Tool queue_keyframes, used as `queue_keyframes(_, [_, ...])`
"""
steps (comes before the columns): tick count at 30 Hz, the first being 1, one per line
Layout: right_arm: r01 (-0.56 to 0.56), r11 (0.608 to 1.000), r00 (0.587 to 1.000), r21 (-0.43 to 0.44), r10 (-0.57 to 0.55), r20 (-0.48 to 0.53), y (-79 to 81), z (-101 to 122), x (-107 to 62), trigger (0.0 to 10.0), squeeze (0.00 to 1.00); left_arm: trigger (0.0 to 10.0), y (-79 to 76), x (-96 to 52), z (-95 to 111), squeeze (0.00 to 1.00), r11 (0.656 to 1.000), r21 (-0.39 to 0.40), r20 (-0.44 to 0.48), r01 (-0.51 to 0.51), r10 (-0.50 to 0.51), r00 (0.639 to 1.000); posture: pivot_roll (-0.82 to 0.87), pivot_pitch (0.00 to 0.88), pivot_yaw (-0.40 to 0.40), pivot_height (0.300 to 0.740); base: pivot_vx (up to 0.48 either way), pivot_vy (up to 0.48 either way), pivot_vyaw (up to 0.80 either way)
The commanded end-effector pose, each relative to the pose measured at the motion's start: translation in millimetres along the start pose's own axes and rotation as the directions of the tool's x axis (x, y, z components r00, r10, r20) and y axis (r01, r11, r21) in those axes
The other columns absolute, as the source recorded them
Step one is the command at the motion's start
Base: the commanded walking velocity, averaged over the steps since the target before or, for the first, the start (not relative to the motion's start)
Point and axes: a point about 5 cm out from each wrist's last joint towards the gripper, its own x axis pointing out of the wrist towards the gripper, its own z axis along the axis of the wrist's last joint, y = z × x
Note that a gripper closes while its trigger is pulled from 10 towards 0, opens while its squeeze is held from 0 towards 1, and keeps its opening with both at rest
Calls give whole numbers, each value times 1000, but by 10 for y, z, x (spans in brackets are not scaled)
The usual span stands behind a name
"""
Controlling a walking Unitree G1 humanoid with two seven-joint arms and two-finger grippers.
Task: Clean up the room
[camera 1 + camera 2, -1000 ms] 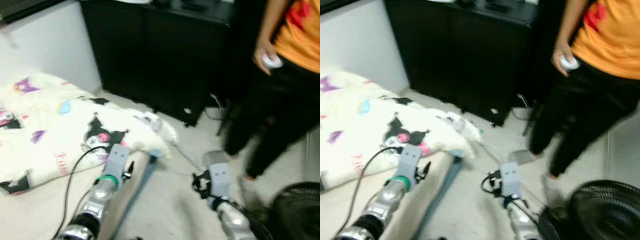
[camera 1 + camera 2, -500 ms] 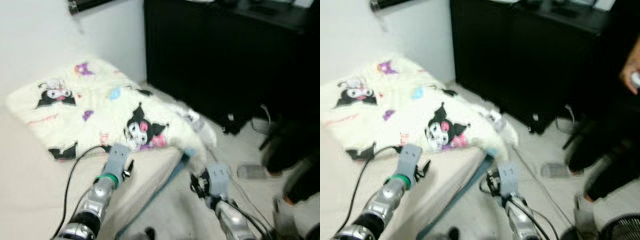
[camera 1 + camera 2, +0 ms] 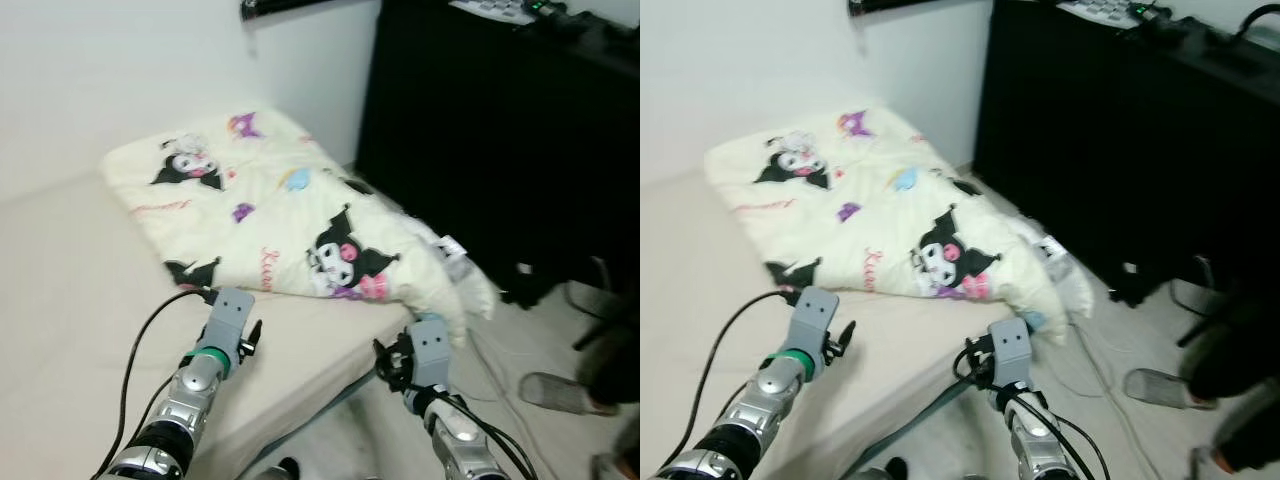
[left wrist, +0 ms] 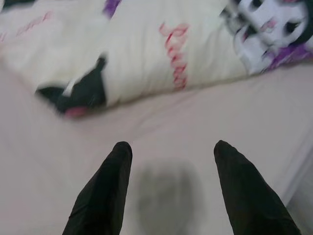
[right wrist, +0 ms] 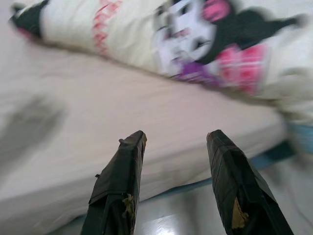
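A cream quilt (image 3: pixel 280 215) printed with black and pink cartoon figures lies rumpled on a beige mattress (image 3: pixel 70 300), one corner drooping over the mattress edge. My left gripper (image 4: pixel 168 152) hovers open above the bare mattress sheet, just short of the quilt's (image 4: pixel 161 54) near edge. My right gripper (image 5: pixel 173 142) is open too, held over the mattress edge with the quilt's (image 5: pixel 195 34) cartoon print ahead of it. In the eye views both arms reach forward, the left wrist (image 3: pixel 222 325) over the mattress and the right wrist (image 3: pixel 425 350) beside its edge.
A tall black cabinet (image 3: pixel 500 140) stands right of the mattress, against the white wall (image 3: pixel 120 80). A grey slipper (image 3: pixel 555 392) and cables lie on the pale floor at the right. A person's dark leg (image 3: pixel 615 360) shows at the far right edge.
The camera has swung left: the quilt and mattress now sit in the middle, and the person and the fan have slid out to the right. Both grippers stay open.
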Motion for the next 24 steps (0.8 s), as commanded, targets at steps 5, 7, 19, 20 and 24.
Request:
queue_keyframes(5, [17,999,1000,27,-17,-8,-29,-34,-30,10000,0,10000,-31,-21,-48,0,1000,2,-10,20,-20,1000,-18,51,54,736,0,0,0])
queue_keyframes(7, [16,1000,1000,26,-16,-8,-32,-34,-30,10000,0,10000,-34,-21,-47,0,1000,3,-9,21,-21,1000,-17,49,53,736,-255,0,0])
queue_keyframes(19, [8,1000,1000,16,-8,-7,-30,-29,-28,10000,0,10000,-42,-27,-54,0,1000,1,-8,23,-23,1000,-16,46,49,736,-305,0,0])
queue_keyframes(20, [8,1000,1000,16,-8,-7,-30,-28,-28,10000,0,10000,-43,-27,-54,0,1000,1,-8,23,-23,1000,-16,46,49,736,-341,0,0])
queue_keyframes(24, [10,1000,1000,12,-10,-9,-32,-28,-27,10000,0,10000,-43,-29,-57,0,1000,1,-9,23,-23,1000,-16,48,49,736,-344,0,0])
